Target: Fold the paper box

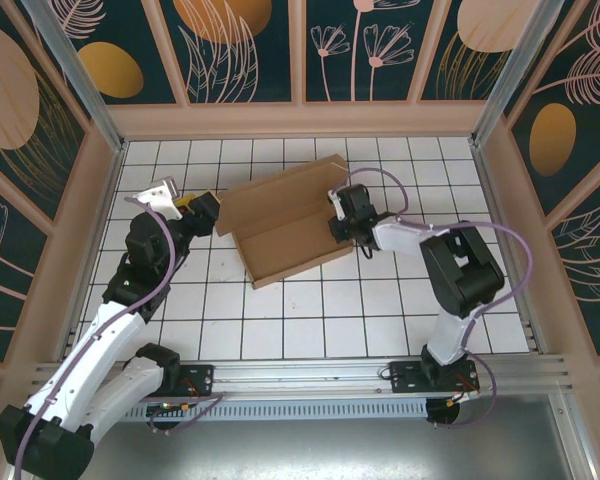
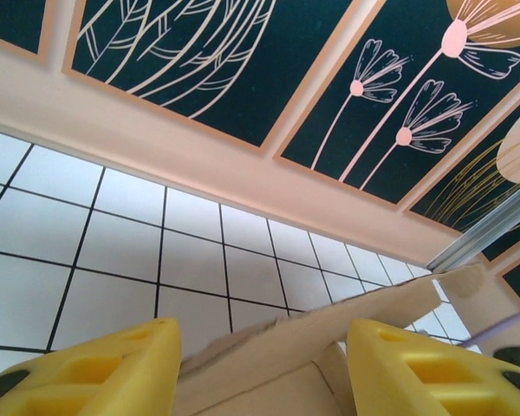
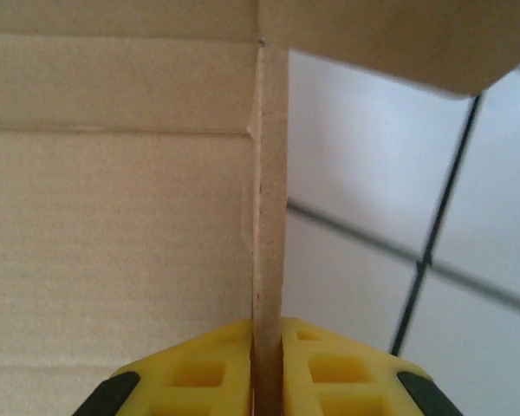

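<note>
The right end effector (image 3: 269, 355) is pinched tight on an upright flap of the paper box (image 1: 280, 240). The left end effector (image 2: 262, 373) stands open astride the box's left edge. The box sits mid-table (image 1: 280, 310), walls partly raised.

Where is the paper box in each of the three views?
Top external: paper box, upper centre of the picture.
Left wrist: bottom centre, its edge rising to the right.
Right wrist: left half, with one wall edge-on at the centre.
Shared landmark: white gridded table.
</note>
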{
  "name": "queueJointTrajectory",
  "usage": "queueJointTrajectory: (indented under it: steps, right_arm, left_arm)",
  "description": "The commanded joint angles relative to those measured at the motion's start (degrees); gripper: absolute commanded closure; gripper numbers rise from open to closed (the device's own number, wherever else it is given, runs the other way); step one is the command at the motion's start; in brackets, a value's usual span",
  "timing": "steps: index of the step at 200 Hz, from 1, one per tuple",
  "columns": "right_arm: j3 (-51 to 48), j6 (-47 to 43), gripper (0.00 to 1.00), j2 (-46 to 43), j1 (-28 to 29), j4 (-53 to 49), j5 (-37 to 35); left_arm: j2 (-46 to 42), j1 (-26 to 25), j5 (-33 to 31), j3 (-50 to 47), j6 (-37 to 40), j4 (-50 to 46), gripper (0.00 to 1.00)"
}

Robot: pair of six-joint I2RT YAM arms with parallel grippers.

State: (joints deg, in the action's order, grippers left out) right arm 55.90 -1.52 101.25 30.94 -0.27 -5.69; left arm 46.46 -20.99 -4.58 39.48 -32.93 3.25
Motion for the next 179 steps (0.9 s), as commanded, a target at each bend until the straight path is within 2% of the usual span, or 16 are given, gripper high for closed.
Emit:
queueJointTrajectory:
  steps: [1, 20, 31, 79, 122, 179]
  right_arm:
    - [-4.7, 12.9, 0.8, -5.4, 2.6, -5.1, -6.5]
    - [-5.3, 14.2, 0.65, -8.2, 2.5, -7.8, -4.2]
    - [-4.2, 14.0, 0.59, -8.6, 2.1, -9.3, -1.9]
    - [4.0, 12.7, 0.56, -2.3, 0.7, -15.0, -1.1]
    - [10.8, 10.4, 0.58, 5.1, -1.4, -16.5, 0.4]
    - [16.5, 9.0, 0.77, 12.4, -0.8, -21.0, -6.2]
  left_arm:
    - [-0.9, 0.1, 1.0, -0.7, -1.1, 1.8, 0.47]
    - [-0.8, 0.1, 1.0, -0.8, -1.2, 1.9, 0.46]
    - [-0.7, 0.1, 1.2, -0.9, -1.4, 2.0, 0.46]
    - [-1.2, 0.2, 0.8, -0.8, -1.3, 1.7, 0.46]
    - [-1.2, 0.2, 0.5, -0.7, -1.1, 1.6, 0.45]
    - [-1.3, 0.2, 0.2, -0.6, -1.2, 1.3, 0.44]
